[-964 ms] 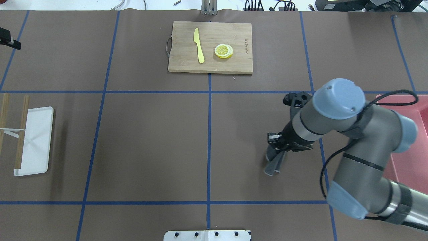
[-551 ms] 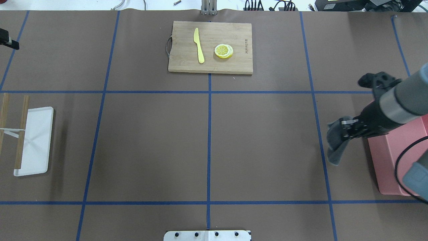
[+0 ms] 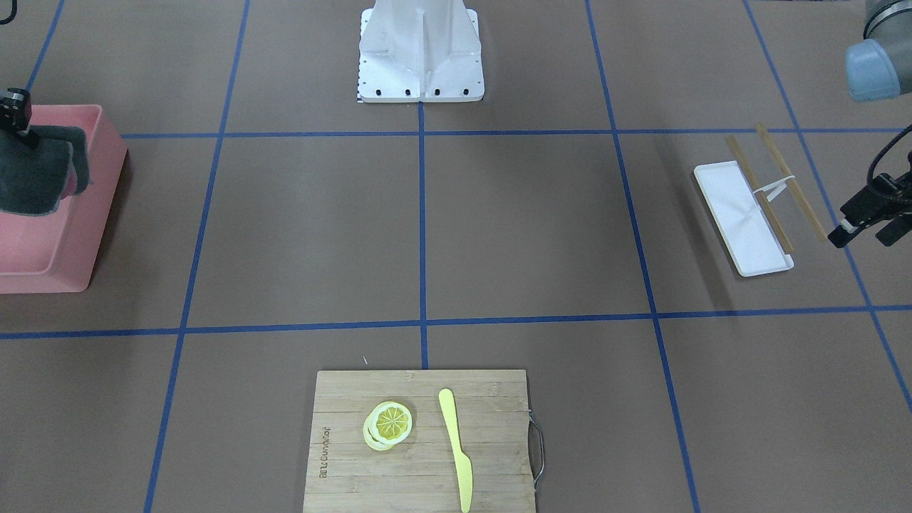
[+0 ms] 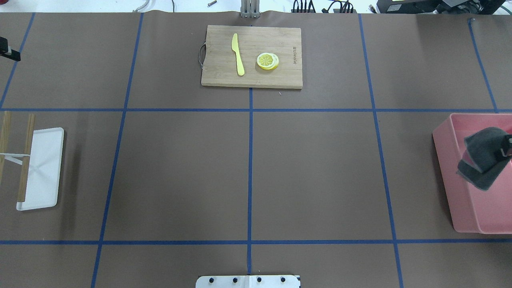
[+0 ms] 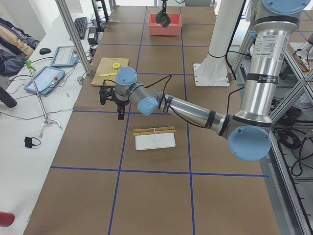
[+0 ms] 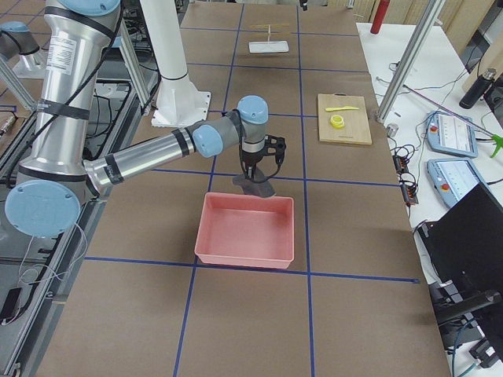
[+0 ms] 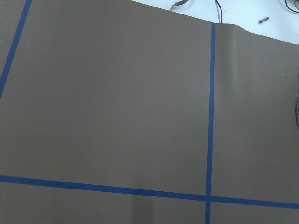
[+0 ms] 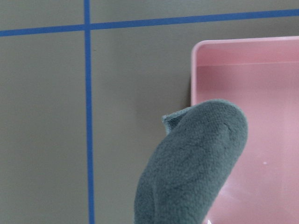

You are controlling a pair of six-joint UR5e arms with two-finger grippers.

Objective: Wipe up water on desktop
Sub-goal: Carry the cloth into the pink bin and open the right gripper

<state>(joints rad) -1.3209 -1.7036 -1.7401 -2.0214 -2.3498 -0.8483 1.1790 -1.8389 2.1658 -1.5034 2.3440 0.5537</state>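
The wide matte brown counter (image 4: 180, 172), crossed by thin blue tape lines into large rectangles, lies under everything in view and fills almost all of the overhead view. At its end on the robot's right stands a rectangular pink plastic bin (image 4: 448, 176). The right claw (image 3: 18, 121) is clenched on a dark grey folded cloth (image 4: 482, 162), which hangs limp from it over the bin. In the overhead view the cloth lies inside the bin's outline. The right wrist view shows its lower fold near one corner of the bin, partly over pink floor and partly over brown counter. Whether the cloth touches the bin's rim cannot be told.

The left claw (image 3: 869, 234) hangs above the counter at the opposite end. Its fingers are spread apart with nothing between them. It is near a flat white rectangular tray (image 4: 42, 168). Two long thin wooden sticks (image 4: 27, 156), joined by a white band, lie partly across this tray.

At the counter's far edge from the robot sits a rectangular bamboo cutting board with a metal handle (image 4: 224, 76). On it a pale yellow plastic knife (image 4: 238, 54) lies just beside a small stack of round yellow lemon slices (image 4: 267, 61), not touching them. The robot's white base plate (image 3: 420, 50) stands at the counter's near edge, on the middle tape line.
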